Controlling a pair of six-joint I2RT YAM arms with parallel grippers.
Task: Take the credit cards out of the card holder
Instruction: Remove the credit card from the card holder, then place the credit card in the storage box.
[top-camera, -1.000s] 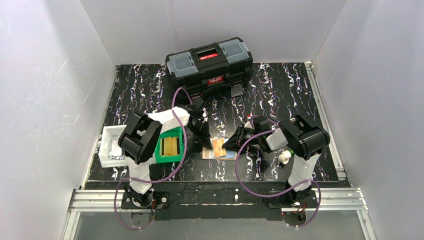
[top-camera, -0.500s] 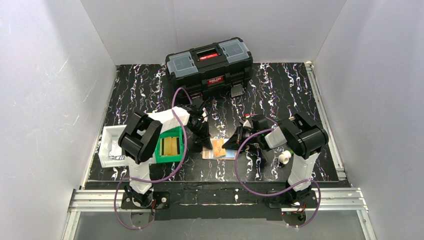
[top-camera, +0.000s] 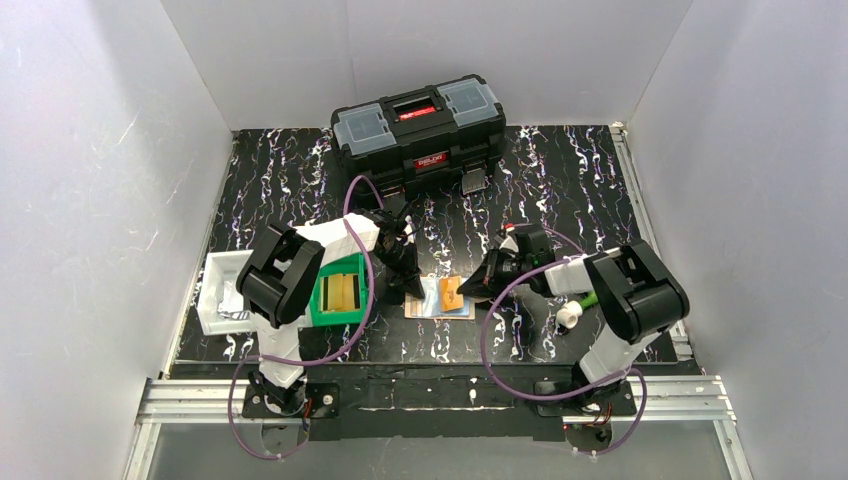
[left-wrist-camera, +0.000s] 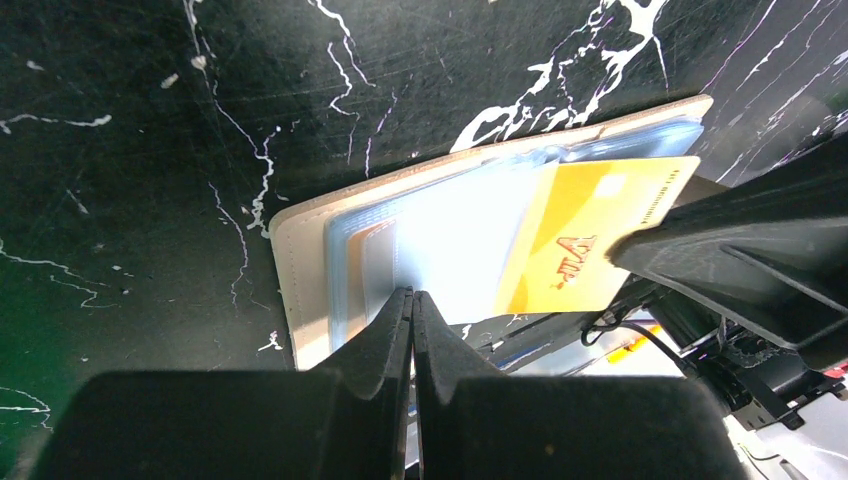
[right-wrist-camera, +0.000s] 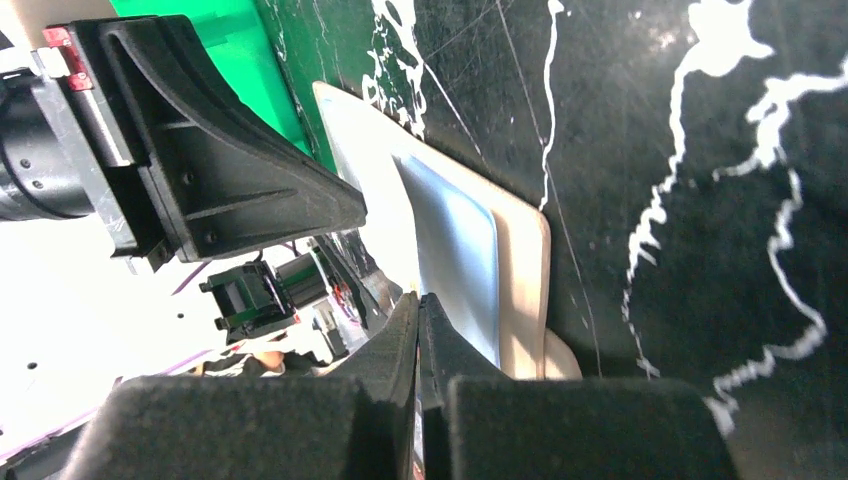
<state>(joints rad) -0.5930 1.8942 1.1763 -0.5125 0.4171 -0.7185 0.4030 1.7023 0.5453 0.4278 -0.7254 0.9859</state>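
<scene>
holder lies open on the surface, green bin just left, toolbox well behind. left tool, closed, presses its left side; right tool pinches the orange card over it.

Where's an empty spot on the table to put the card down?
Bare table lies between the toolbox and the right rail, and between the toolbox and the left wall. A narrow strip runs along the near side of the card holder. The middle is crowded: left gripper, right gripper with the orange card; green bin and white tray are at the left.
</scene>
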